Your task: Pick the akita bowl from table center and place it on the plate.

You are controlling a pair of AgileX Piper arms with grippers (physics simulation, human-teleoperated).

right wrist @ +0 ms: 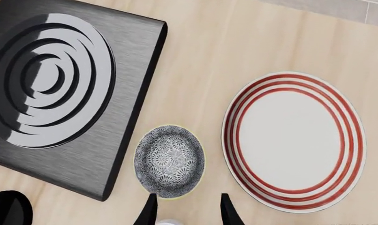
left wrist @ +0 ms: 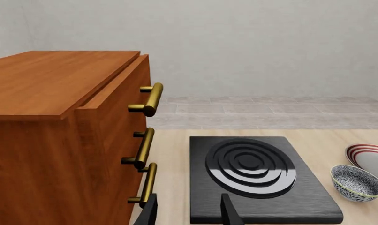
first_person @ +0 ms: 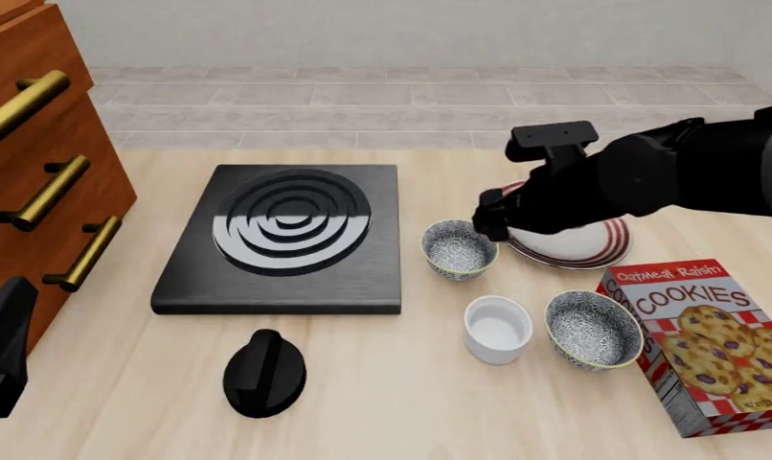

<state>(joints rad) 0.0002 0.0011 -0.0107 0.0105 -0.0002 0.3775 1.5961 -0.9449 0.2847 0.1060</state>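
The akita bowl sits on the table between the black burner and the plate, just beside both. The right gripper hovers above it, fingers spread and empty. The left gripper, seemingly parted, holds nothing.

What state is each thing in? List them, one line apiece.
small bowl: upright, empty, on the table beside the plate, not gripped.
plate: flat on the table, empty.
wide bowl: upright, empty.
white cup: upright, empty.
cookie box: lying flat, closed.
dresser drawers: shut.
right end effector: open, above the small bowl.
left end effector: open, holding nothing.
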